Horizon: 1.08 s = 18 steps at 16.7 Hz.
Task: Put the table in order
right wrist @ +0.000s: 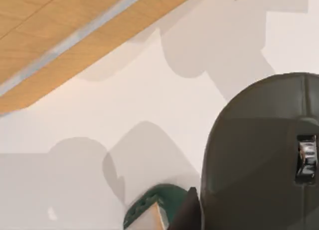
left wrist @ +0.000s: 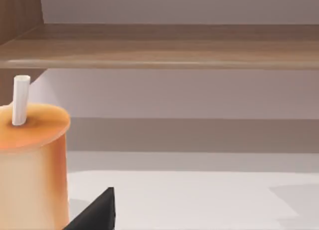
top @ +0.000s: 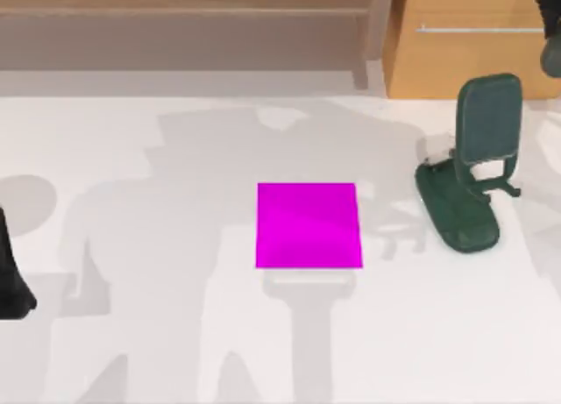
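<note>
On the matte white table [top: 175,351], a flat magenta square pad [top: 308,225] lies near a dark-green stand [top: 469,172]; gripper states cannot be told.

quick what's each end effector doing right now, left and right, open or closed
Left end effector, at the table's left edge: cannot be told.
Right end effector, at the top right by the cabinet: cannot be told.

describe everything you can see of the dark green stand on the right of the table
The dark green stand looks like matte plastic: an oval base flat on the white table, an upright rounded back panel with an opening low down, and a small peg jutting to the right. It stands right of the magenta pad, in front of the wooden cabinet. Nothing grips it.
</note>
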Tool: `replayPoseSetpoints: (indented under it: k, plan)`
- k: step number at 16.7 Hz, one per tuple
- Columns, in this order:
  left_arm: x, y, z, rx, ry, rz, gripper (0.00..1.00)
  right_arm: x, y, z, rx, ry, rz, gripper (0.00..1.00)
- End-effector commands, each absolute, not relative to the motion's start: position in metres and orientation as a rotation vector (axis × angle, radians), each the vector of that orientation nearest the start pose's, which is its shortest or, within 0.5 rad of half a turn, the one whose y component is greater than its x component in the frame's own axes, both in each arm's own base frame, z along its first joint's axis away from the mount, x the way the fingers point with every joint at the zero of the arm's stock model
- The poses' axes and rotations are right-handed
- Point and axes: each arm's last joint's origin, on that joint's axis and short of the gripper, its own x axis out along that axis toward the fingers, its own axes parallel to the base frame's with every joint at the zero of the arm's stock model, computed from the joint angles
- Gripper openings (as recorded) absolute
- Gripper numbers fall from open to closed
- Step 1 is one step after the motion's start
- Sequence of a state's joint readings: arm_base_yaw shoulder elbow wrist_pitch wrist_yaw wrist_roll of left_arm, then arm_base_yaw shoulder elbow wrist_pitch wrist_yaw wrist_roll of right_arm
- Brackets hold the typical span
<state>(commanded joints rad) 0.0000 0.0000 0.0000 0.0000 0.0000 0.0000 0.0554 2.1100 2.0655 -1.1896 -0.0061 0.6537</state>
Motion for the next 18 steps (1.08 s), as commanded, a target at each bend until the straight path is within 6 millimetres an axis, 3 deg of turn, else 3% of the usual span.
replayPoseSetpoints:
  k: [2,4,7,9,11,14,18]
  plan:
    - [0.106,-0.001,0.160,0.000,0.000,0.000,1.00,0.438,0.089,0.301,0.543,1.138,-0.229,0.00]
    - [0.106,-0.001,0.160,0.000,0.000,0.000,1.00,0.430,0.151,0.304,0.529,1.129,-0.118,0.00]
    - [0.106,-0.001,0.160,0.000,0.000,0.000,1.00,0.411,0.238,0.276,0.429,1.214,0.005,0.00]
    - [0.106,-0.001,0.160,0.000,0.000,0.000,1.00,0.398,0.277,0.242,0.320,1.302,0.037,0.00]
    - [0.106,-0.001,0.160,0.000,0.000,0.000,1.00,0.388,0.298,0.206,0.196,1.396,0.040,0.00]
    - [0.106,-0.001,0.160,0.000,0.000,0.000,1.00,0.384,0.302,0.157,0.046,1.522,0.005,0.00]
    - [0.106,-0.001,0.160,0.000,0.000,0.000,1.00,0.384,0.300,0.145,0.011,1.555,-0.008,0.00]
